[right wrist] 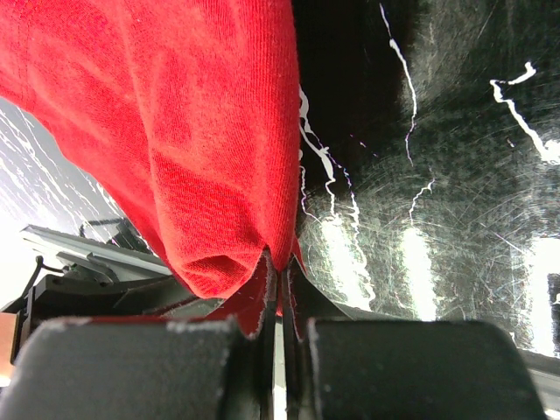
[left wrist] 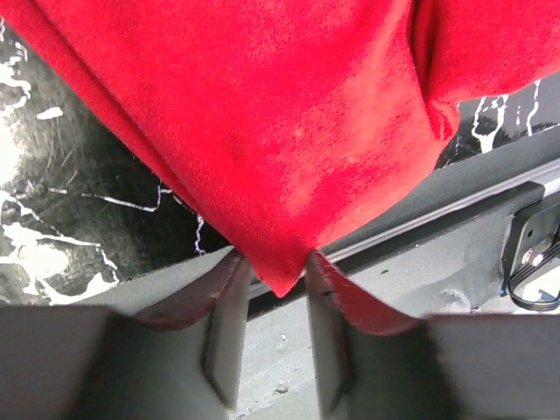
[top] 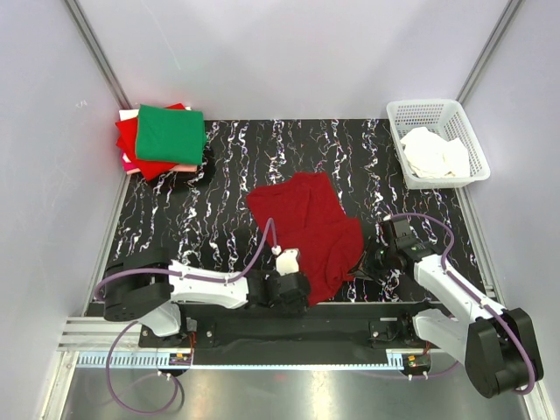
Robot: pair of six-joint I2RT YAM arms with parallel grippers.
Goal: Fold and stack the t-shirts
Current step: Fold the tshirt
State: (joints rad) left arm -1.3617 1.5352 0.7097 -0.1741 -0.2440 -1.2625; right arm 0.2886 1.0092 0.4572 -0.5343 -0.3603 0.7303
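The crimson t-shirt (top: 306,223) lies crumpled and skewed across the middle of the black, white-veined surface (top: 227,175), its near hem reaching the front edge where both arms can get at it. It is unfolded, so I'd say the fold has barely begun.

In the far left corner sits the finished pile, a green t-shirt (top: 171,133) squared on top of a bright red t-shirt (top: 131,142), out of the way, so the middle is free for folding. Opposite, at far right, a white lattice basket (top: 398,109) holds some white cloth (top: 435,153).

The right tool (right wrist: 278,262) is clenched on the crimson shirt's right edge, with only a thin layer of cloth between its fingers. The left tool (left wrist: 273,258) has the shirt's pointed corner in its mouth. Its fingers stand somewhat apart, and I cannot tell whether they are pinching it. With one hold on each side, the hem could be lifted evenly and pulled flat.
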